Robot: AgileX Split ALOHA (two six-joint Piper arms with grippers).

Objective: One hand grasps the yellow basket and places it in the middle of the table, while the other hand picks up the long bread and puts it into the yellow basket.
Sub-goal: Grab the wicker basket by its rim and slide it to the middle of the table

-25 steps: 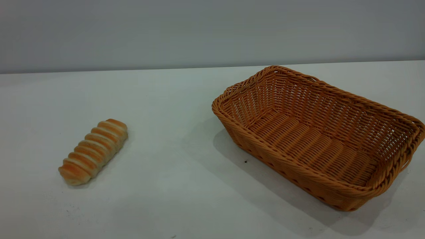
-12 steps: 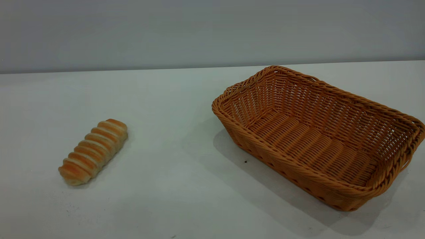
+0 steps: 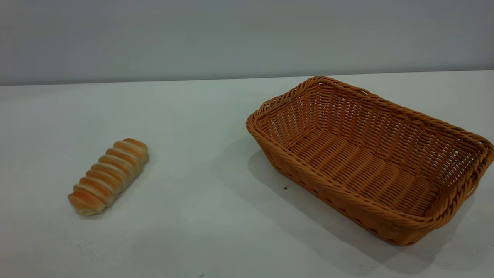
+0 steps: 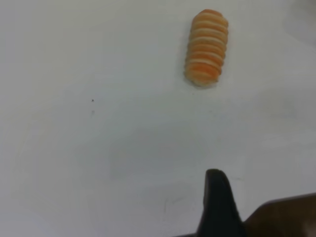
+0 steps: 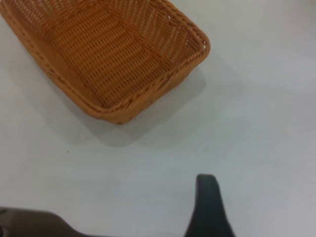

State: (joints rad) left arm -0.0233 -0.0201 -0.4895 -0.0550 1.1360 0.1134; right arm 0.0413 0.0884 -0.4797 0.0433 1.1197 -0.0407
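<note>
1. Lab-style test setup: bare white bench (image 3: 216, 231) and, behind it, a plain grey wall (image 3: 231, 34).
2. On the bench only two props: a woven basket (image 3: 455, 220) and, well apart from it, a bread roll (image 3: 109, 175).
3. No household clutter.

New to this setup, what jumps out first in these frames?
The yellow basket, big and woven, sits empty at the right side of the white table, angled to the table edge. Far off at the left lies the long bread, striped golden and cream. Neither arm shows in the exterior view; each wrist view catches one dark fingertip over bare table, left short of the bread, right short of the basket.
</note>
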